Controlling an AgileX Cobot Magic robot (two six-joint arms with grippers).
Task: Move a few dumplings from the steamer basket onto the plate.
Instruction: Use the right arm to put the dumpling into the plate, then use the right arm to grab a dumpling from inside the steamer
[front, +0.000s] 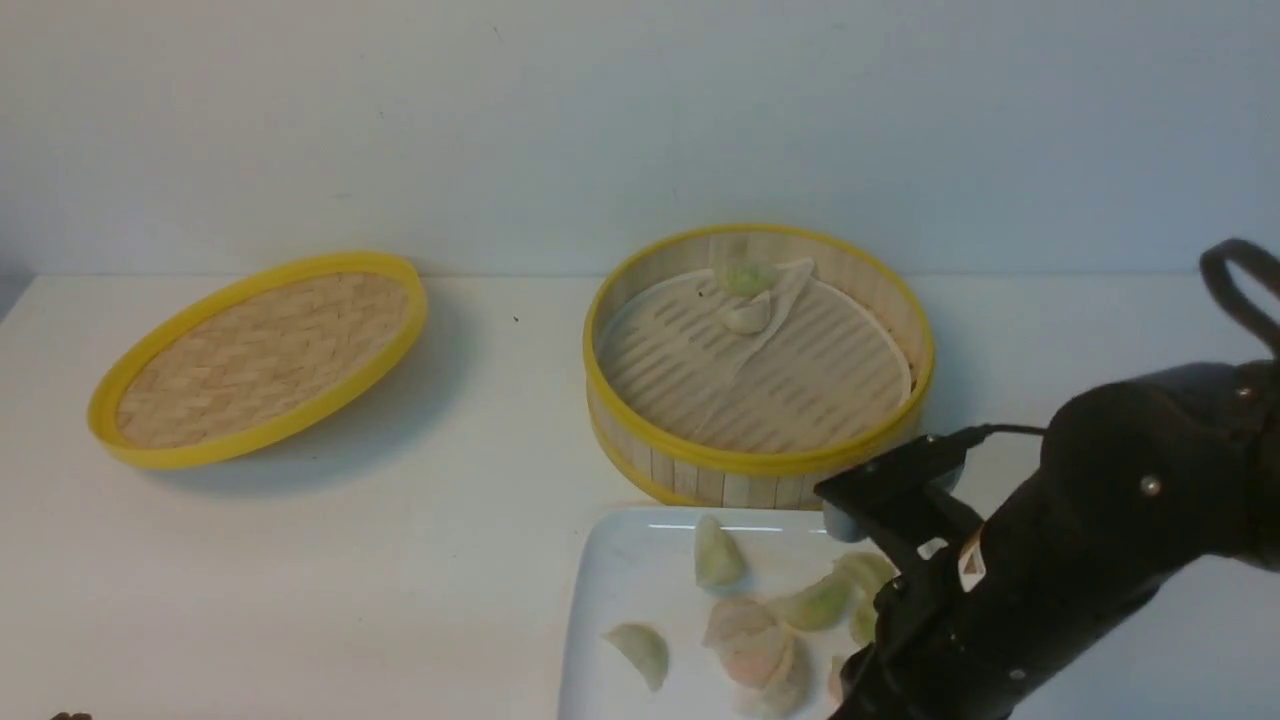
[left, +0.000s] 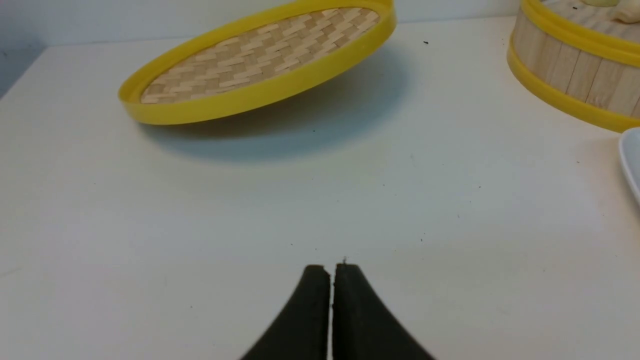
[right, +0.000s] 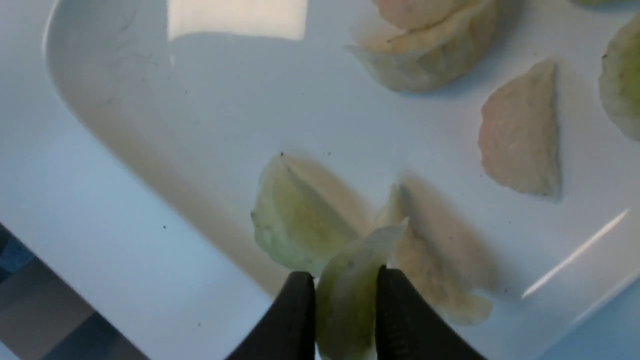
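Several dumplings are laid on the plate, another dumpling is clamped above it in the right jaws, two are left at twelve o'clock in the steamer basket, and the left jaws are pressed together.

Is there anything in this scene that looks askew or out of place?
Yes. The liner in the steamer basket is folded over at the far side, by two dumplings. The woven lid lies tilted, one edge off the table.

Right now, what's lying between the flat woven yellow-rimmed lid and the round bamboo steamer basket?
Only bare white table, apart from one tiny dark speck, separates the woven yellow-rimmed lid from the bamboo steamer basket; the front view shows this.
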